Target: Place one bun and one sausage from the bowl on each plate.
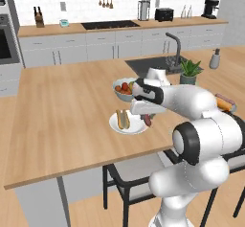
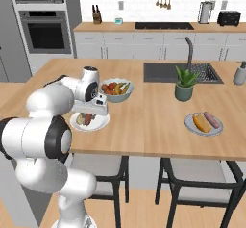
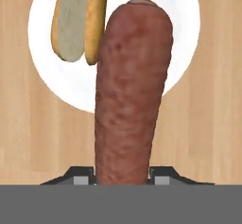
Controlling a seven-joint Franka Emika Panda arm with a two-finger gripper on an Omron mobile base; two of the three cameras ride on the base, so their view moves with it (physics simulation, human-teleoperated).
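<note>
One sausage (image 3: 132, 90) is clenched in the hand (image 3: 124, 180), standing out lengthwise from between the two finger tips, which press on its near end from either side. The hand hangs just above the near plate (image 3: 182, 43), sausage held roughly level above it; whether the tip touches the plate I cannot tell. A bun (image 3: 78, 22) already lies on this plate, just beside the sausage's line.

Step in hand, as I judge it: setting the sausage down next to the bun to complete this plate. Next move calls for a short descent, keeping the sausage clear of the bun, then letting go so it rests inside the rim and does not roll off.

Second plate (image 2: 190, 124), well apart past the potted plant (image 2: 184, 83), carries a bun (image 2: 202, 122) and a sausage (image 2: 211, 119) side by side, so that one looks finished.

Arm pose: upper links fold forward and low over the worktop (image 1: 62, 111), wrist bent so the hand points downward, close by the fruit bowl (image 2: 115, 95).
</note>
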